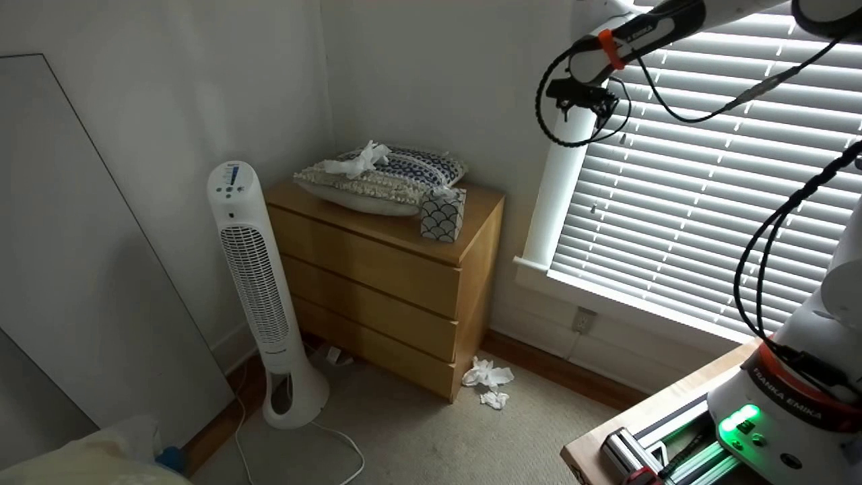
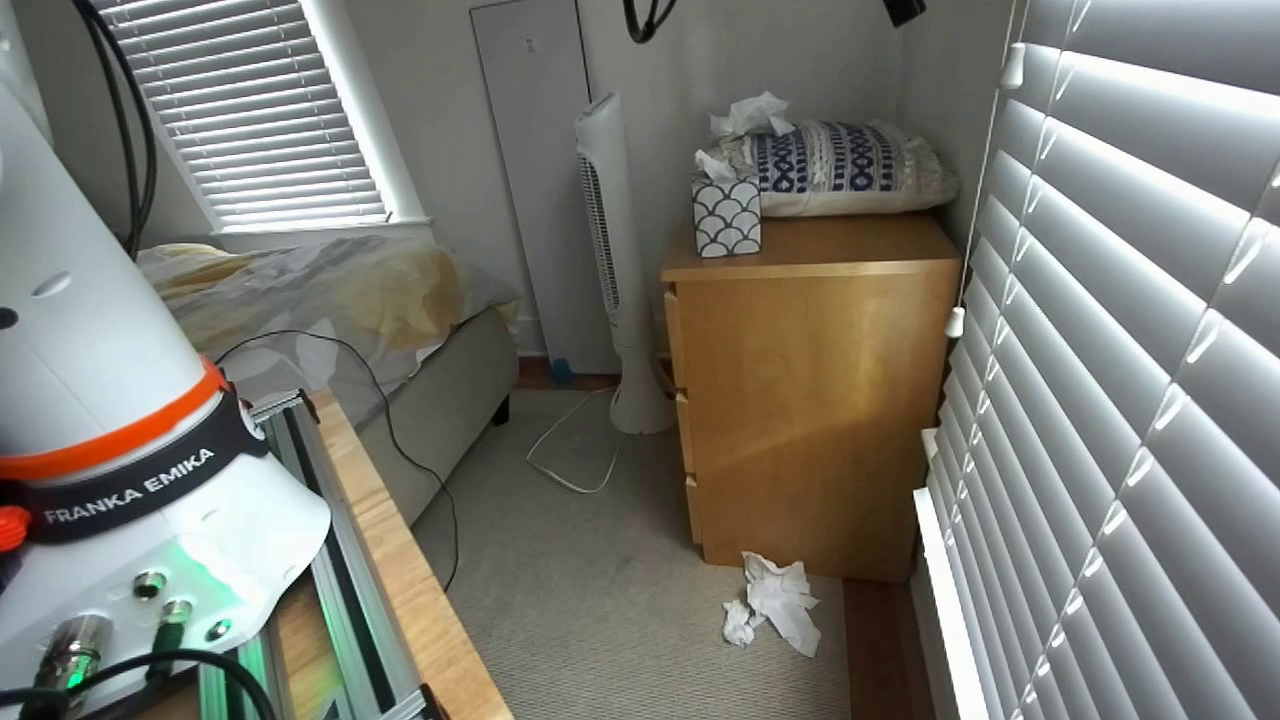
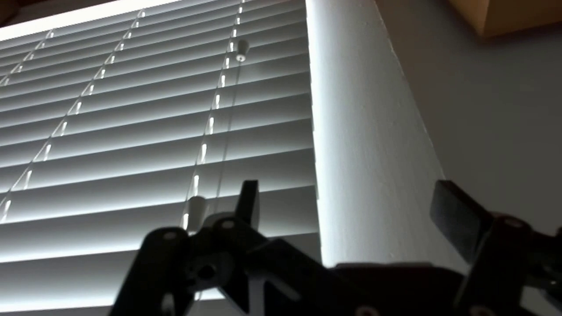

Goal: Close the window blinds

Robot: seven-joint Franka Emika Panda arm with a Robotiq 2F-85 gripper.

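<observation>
At the far left, a large pale panel (image 1: pixel 94 269) is set against the wall (image 1: pixel 431 74), with rumpled bedding (image 1: pixel 94 465) below it at the lower corner. Next, a white tower fan (image 1: pixel 252 283) is stood on the carpet (image 1: pixel 417 444). To its right, a wooden dresser (image 1: pixel 363 283) is placed, on which a patterned pillow (image 1: pixel 424 168) is laid; a crumpled tissue (image 1: pixel 360 162) is noted on top of the pillow, and a tissue box (image 1: pixel 442 215) is positioned just beside it. Loose tissues (image 1: pixel 488 377) are scattered on the carpet near the dresser's right end. A wall outlet (image 1: pixel 584 320) is fitted below the sill (image 2: pixel 945 600).

The tool (image 3: pixel 347 204) is carried at the end of the robot arm (image 1: pixel 663 27) and, in an exterior view, is seen near the upper left edge of the window blinds (image 1: pixel 680 215). In the wrist view its fingers (image 3: pixel 459 219) are found spread wide apart, with the window frame (image 3: pixel 373 131) visible through the gap. A cord tassel (image 3: pixel 197 210) is observed near the finger at the left of that view; whether it is touched cannot be determined.

In both exterior views, the window blinds are located at the right, hung down to the sill; the slats are tilted, and bands of light are admitted between them. At the lower right, the robot base (image 1: pixel 794 431) is mounted on a wooden table (image 1: pixel 587 446), and a green light (image 1: pixel 739 417) is lit on its housing.
</observation>
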